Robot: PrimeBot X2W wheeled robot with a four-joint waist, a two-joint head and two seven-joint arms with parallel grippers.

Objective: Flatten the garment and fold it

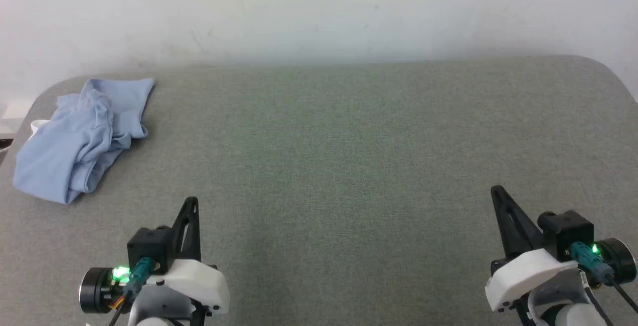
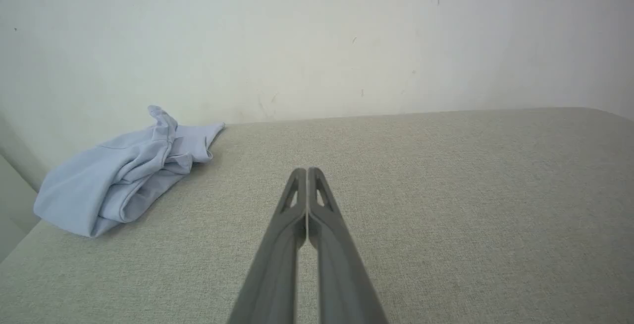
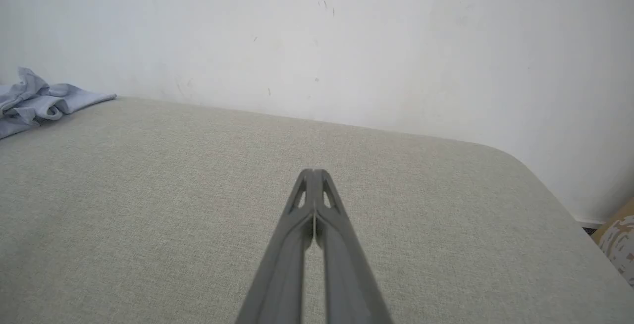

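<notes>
Left gripper (image 1: 192,201) and right gripper (image 1: 495,189) sit pinched together, empty, above the grey fabric table (image 1: 349,156); light blue garment (image 1: 79,141) lies crumpled far-left by the white wall (image 1: 319,12).

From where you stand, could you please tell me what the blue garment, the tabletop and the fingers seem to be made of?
The garment: thin, soft matte cloth, probably a knit; it slumps in limp folds. The tabletop: grey woven fabric covering, its weave grain visible, perhaps padded. The fingers: dark matte rigid material, likely moulded plastic, with cut-out openings near the tips.
</notes>
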